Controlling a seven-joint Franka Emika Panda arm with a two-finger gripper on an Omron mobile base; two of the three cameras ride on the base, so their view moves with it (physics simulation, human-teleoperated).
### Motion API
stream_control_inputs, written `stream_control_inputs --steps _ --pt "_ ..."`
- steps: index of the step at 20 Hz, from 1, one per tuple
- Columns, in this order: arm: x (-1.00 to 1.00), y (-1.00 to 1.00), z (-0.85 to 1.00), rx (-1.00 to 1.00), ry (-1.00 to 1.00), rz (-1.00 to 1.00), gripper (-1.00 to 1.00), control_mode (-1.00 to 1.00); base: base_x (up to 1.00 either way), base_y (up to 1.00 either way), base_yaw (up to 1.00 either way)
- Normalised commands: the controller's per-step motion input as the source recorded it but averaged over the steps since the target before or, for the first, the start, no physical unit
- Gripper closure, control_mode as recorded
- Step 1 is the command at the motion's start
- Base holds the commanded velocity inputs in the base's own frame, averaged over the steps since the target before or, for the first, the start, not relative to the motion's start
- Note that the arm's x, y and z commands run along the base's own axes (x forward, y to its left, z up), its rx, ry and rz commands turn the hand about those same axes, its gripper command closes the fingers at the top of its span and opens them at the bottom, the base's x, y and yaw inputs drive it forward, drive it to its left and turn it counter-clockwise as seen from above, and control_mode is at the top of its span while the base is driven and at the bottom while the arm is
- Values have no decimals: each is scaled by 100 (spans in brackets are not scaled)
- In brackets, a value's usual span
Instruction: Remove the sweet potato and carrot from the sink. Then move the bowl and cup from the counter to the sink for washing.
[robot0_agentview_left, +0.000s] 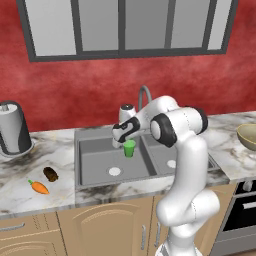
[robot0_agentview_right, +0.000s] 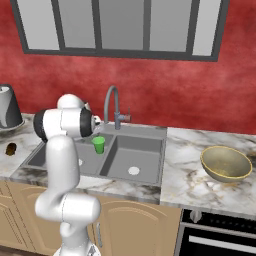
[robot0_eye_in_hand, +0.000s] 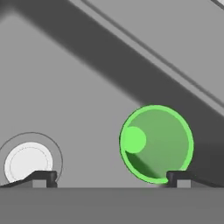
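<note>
Two dark fingertips (robot0_eye_in_hand: 43, 177) stand spread wide at the bottom of the hand view, and the gripper (robot0_eye_in_hand: 111, 178) is released, grasping nothing. Just beyond them the green cup (robot0_eye_in_hand: 156, 143) is seen from above, upright, its open mouth facing the camera, one fingertip at its near edge; whether that tip touches it cannot be told. Taking the sink (robot0_agentview_left: 95, 160) as landmark: the cup (robot0_agentview_left: 129, 148) stands inside the sink's left basin, close to the divider between the two basins, with the gripper (robot0_agentview_left: 118, 142) just above and beside it, under the curved faucet (robot0_agentview_left: 144, 95). A white drain (robot0_eye_in_hand: 27, 164) lies on the same basin floor, apart from the cup. Left of the sink, on the marble counter (robot0_agentview_left: 30, 170), lie the sweet potato (robot0_agentview_left: 50, 174) and the carrot (robot0_agentview_left: 39, 187), near one another but not touching. Farther left stands a paper towel roll. Right of the sink, well apart from it, the olive-tan bowl (robot0_agentview_right: 226, 163) sits upright on the counter
</note>
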Motion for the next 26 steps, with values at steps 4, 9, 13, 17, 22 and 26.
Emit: stream_control_inputs --steps 4,9,13,17,22,26 --pt "-29 1 24 0 0 -13 -100 -100 0 0 0" --pt "-34 1 22 0 0 -14 -100 -100 0 0 0" --pt "-33 0 22 0 0 -12 -100 -100 0 0 0" --pt "-36 0 20 0 0 -13 -100 -100 0 0 0" --pt "-39 0 18 1 0 -14 -100 -100 0 0 0" --pt "-44 0 17 3 0 -14 -100 -100 0 0 0"
